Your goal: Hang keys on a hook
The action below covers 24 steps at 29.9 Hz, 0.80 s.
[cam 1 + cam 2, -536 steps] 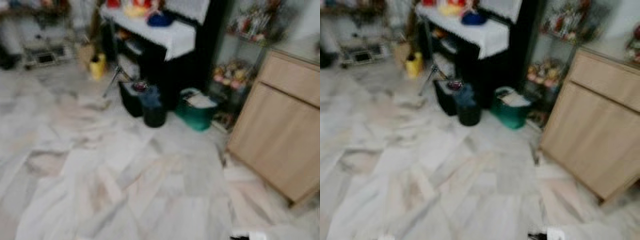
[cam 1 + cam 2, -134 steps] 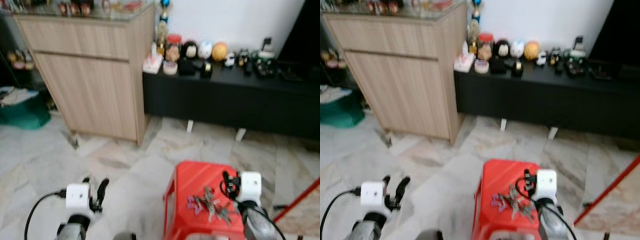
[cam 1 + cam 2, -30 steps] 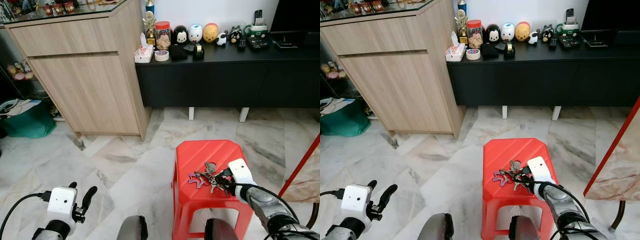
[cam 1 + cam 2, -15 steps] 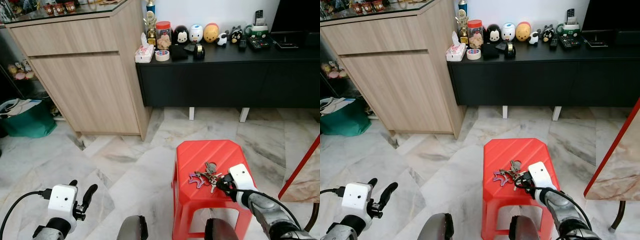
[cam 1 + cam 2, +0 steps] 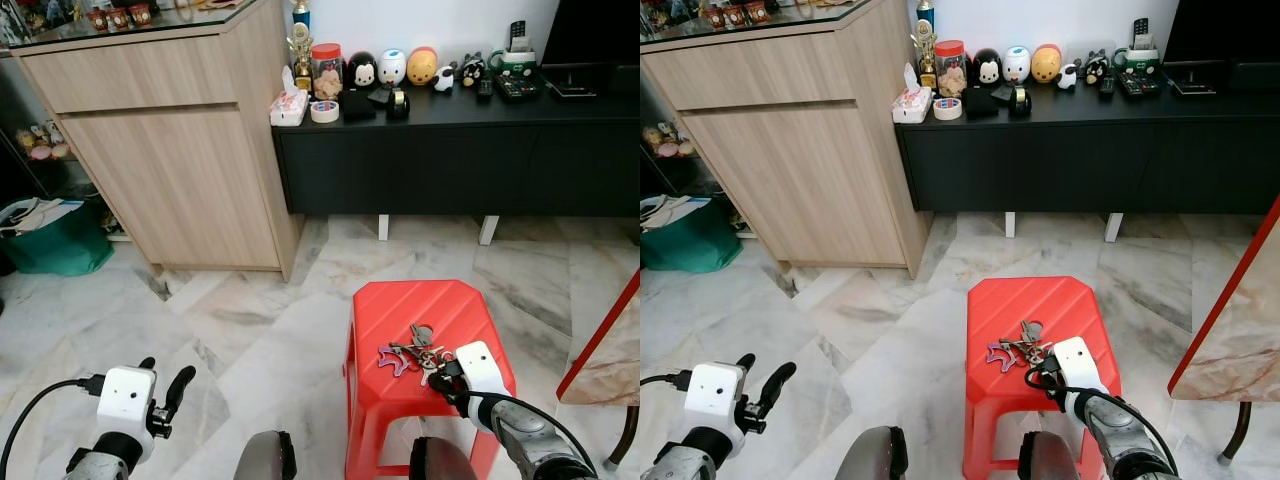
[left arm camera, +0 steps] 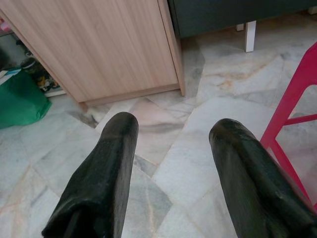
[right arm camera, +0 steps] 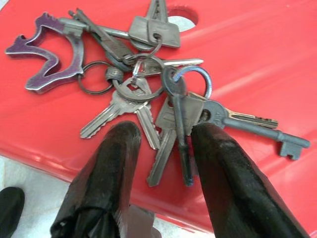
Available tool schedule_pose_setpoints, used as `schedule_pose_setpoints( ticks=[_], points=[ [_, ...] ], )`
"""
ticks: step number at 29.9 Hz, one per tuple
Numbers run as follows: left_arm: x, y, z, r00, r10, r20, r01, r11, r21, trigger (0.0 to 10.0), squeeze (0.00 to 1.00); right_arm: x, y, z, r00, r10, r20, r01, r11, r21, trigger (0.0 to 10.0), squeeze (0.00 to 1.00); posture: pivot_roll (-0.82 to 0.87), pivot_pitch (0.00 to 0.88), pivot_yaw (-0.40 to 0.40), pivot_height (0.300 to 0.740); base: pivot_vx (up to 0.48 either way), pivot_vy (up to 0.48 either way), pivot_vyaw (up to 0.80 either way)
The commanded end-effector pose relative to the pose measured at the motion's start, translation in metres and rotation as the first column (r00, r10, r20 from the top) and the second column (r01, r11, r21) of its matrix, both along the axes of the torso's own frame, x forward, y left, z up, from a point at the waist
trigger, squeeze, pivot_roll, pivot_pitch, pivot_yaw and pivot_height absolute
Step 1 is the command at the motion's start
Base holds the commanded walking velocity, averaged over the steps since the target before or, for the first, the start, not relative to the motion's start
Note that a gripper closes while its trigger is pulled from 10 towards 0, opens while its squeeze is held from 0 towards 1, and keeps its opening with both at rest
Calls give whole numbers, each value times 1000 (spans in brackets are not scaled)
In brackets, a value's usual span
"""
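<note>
Right now the right gripper [image 7: 158, 148] sits low over the red stool [image 5: 455, 303], with its two black fingers [image 7: 106, 168] spread apart and nothing held between them. The fingertips point at the bunch of keys [image 7: 148, 89], which lies flat on the stool seat just in front of them. Two of the keys poke into the gap between the fingers, but I judge they are not pinched yet.

The keys look small, hard and light. They are loose metal bits joined on rings, so they will likely flop, swing and jingle when lifted. The metal is smooth and could slip out of a weak pinch. A good place to grab seems to be the middle, where the rings [image 7: 143, 79] meet, or the thick stack of key heads near the blue ring [image 7: 198, 77]. Then the rest can hang down, and a ring stays free for a hook. The purple bottle opener [image 7: 47, 62] lies further out from the gripper, on the far end of the bunch.

Off to the side, well apart from the stool, the left gripper [image 5: 160, 392] hangs over the marble floor [image 5: 240, 330] with its fingers wide and nothing in them. I see no hook.
</note>
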State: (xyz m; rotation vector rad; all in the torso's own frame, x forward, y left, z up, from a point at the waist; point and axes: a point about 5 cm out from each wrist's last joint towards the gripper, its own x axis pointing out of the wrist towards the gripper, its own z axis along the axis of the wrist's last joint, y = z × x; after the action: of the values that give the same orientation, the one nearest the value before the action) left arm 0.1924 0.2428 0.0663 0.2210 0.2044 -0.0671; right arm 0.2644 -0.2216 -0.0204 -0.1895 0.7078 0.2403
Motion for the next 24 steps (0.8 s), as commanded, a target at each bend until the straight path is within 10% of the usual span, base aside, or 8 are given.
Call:
schedule_pose_setpoints(
  ticks=[1,20,21,24],
  points=[
    [0,3,-1,1000,0,-6,0,1000,14,10000,0,4,2,2,1000,-12,6,12,1000,10,10000,0,133,0,102,586,0,0,0],
    [-1,3,-2,1000,-7,-14,8,1000,23,10000,0,-7,0,-7,996,-89,-24,89,996,3,10000,0,135,0,103,586,0,0,0],
    [-1,3,-2,1000,-8,-14,8,1000,23,10000,0,-7,0,-8,995,-96,-27,96,995,6,0,0,136,0,103,586,0,0,0],
    [-2,3,-2,1000,-9,-17,9,1000,24,10000,0,-9,-1,-9,994,-106,-32,107,994,8,0,0,136,0,103,586,0,0,0]
  ],
)
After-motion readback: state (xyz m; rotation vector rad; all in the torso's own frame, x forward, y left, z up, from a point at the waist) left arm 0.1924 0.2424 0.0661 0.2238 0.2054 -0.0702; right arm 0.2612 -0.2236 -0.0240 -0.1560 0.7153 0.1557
